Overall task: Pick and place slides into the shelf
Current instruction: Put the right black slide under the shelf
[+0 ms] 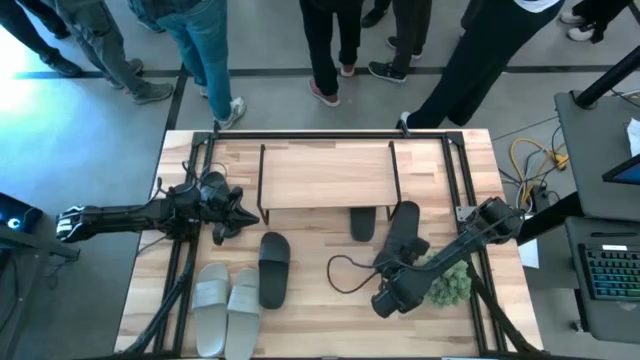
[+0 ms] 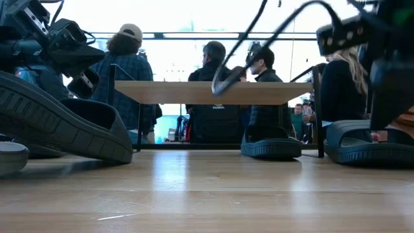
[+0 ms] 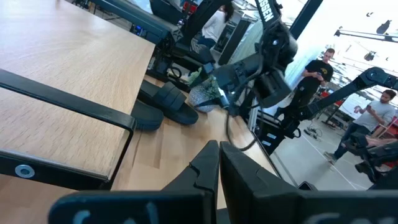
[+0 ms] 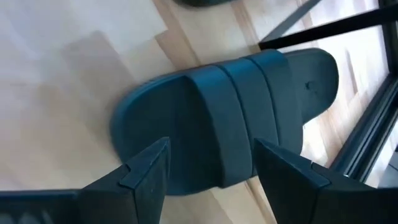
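High view: one black slide (image 1: 362, 222) sits under the shelf (image 1: 325, 176); four wait. Right gripper (image 4: 208, 163), spread, hovers over another (image 4: 230, 118); left gripper (image 3: 219, 163) pressed together at 9 o'clock.

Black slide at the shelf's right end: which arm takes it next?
Right. Its end effector is open, fingers either side of that black slide, apparently just above it. The left end effector is shut near the shelf's left end, far from it.
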Robot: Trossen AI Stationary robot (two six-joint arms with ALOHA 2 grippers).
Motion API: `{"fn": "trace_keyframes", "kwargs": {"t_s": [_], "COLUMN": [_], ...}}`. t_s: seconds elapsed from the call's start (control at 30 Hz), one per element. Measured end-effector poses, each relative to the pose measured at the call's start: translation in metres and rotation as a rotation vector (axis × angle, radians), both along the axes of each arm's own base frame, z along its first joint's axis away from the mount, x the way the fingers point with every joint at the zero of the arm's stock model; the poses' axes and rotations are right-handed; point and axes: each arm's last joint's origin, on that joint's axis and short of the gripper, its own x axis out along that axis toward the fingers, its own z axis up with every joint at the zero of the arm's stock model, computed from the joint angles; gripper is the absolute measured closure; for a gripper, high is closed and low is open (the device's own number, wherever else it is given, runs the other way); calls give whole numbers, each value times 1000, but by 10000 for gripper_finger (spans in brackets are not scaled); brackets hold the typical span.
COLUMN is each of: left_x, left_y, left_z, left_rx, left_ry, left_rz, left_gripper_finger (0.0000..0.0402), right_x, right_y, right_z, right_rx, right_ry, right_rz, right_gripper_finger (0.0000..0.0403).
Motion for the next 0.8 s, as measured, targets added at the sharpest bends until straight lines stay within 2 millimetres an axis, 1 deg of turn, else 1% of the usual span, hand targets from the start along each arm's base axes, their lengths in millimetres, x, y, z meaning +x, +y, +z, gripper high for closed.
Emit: {"fn": "trace_keyframes", "kwargs": {"t_s": [0.2, 0.33, 0.47, 0.7, 0.73, 0.8], "left_x": [0, 0, 0, 0, 0, 0], "left_y": [0, 0, 0, 0, 0, 0], "left_z": [0, 0, 0, 0, 0, -1], "left_rx": [0, 0, 0, -1, -1, -1], "left_ry": [0, 0, 1, 2, 2, 2], "left_rz": [0, 0, 0, 0, 0, 0], "left_gripper_finger": [402, 402, 402, 402, 402, 402], "right_x": [-3, -1, 1, 7, 9, 12], "right_y": [-17, -23, -23, -19, -18, -15], "right_z": [-12, -14, -14, -7, -5, 0], "right_rx": [-34, -35, -29, 5, 20, 53], "right_ry": [48, 52, 40, 19, 15, 7], "right_rz": [-41, -61, -64, -72, -76, -86], "right_gripper_finger": [182, 203, 255, 375, 384, 389]}}
